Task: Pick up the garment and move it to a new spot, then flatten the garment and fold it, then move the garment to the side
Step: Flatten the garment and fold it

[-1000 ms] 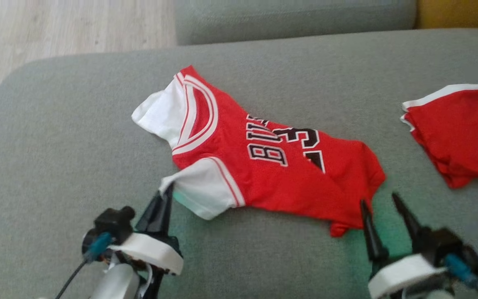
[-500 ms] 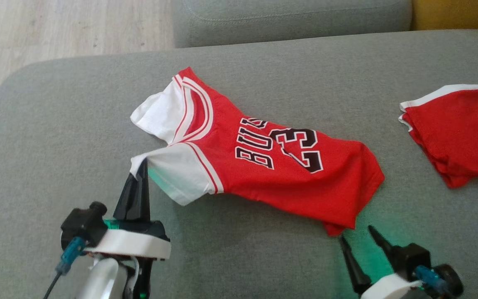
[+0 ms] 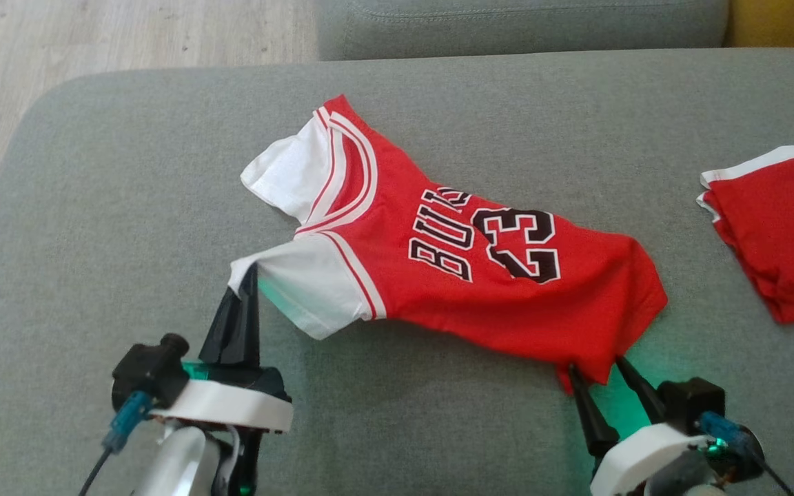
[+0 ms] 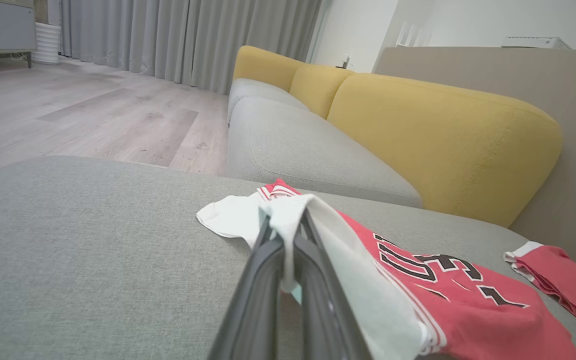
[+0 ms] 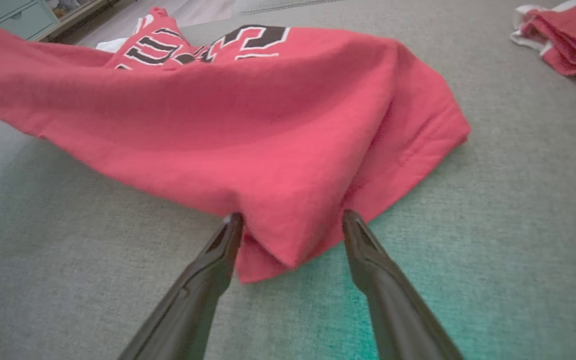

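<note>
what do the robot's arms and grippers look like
The left gripper and right gripper each have two long, dark, tapering fingers on a black body ringed by a white band. Each carries a blue plug with a dark cable, and a green light glows near it. The left forearm is pale.

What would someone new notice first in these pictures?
The red BULLS jersey, lying mid-cushion on the grey sofa, stands out at once. The left end effector is shut on its near white sleeve, while the right end effector stands open around the lower hem corner. A second red cloth lies at the far right.
</note>
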